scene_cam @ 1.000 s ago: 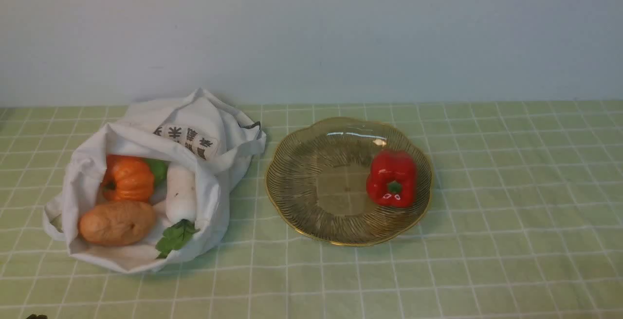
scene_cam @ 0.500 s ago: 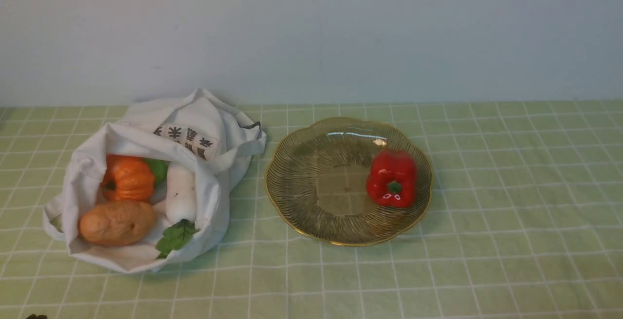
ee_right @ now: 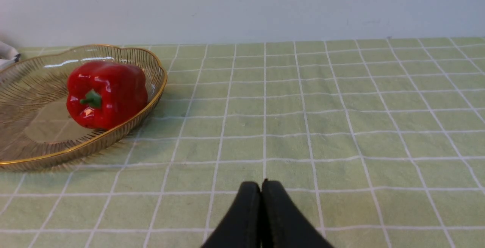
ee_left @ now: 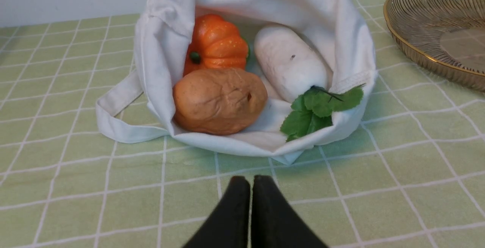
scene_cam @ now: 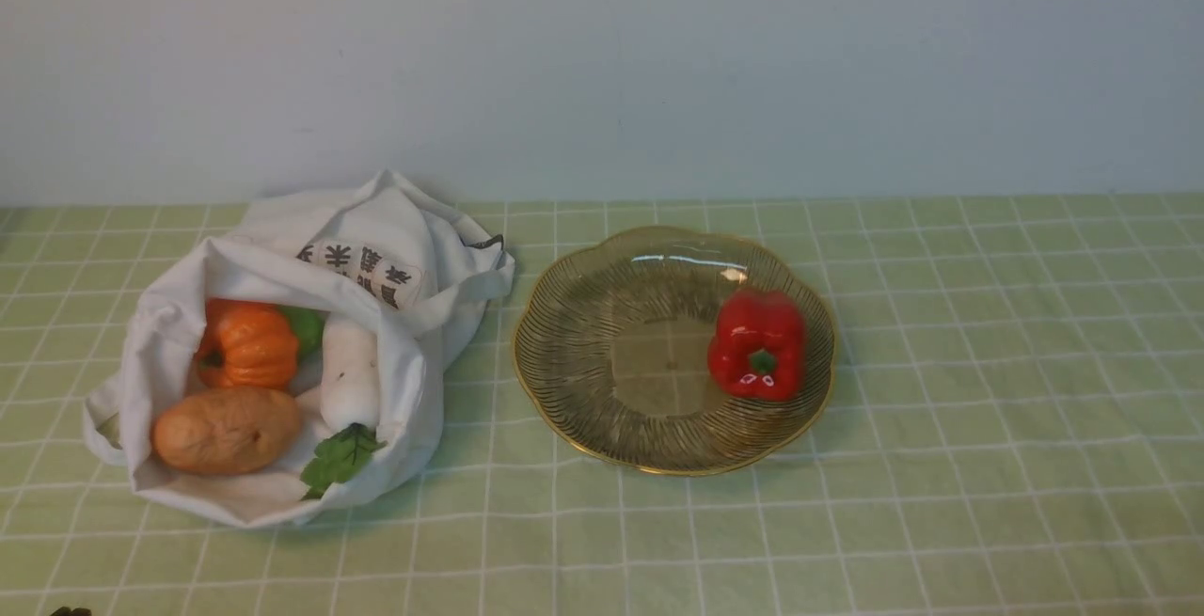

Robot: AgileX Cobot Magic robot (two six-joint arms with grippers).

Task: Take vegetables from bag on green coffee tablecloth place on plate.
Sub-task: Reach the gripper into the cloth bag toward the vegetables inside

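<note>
The white cloth bag lies open on the left of the green tablecloth. Inside it are the orange pumpkin, the brown potato and the white radish with green leaves. The amber glass plate stands to its right and holds a red bell pepper. My left gripper is shut and empty, low over the cloth in front of the bag's mouth. My right gripper is shut and empty, on the near side of the plate and apart from it. Just a dark tip of my left gripper shows in the front view, at the bottom left edge.
A plain pale wall runs behind the table's far edge. A bag handle loops out on the cloth beside the bag. Bare tablecloth stretches to the right of the plate.
</note>
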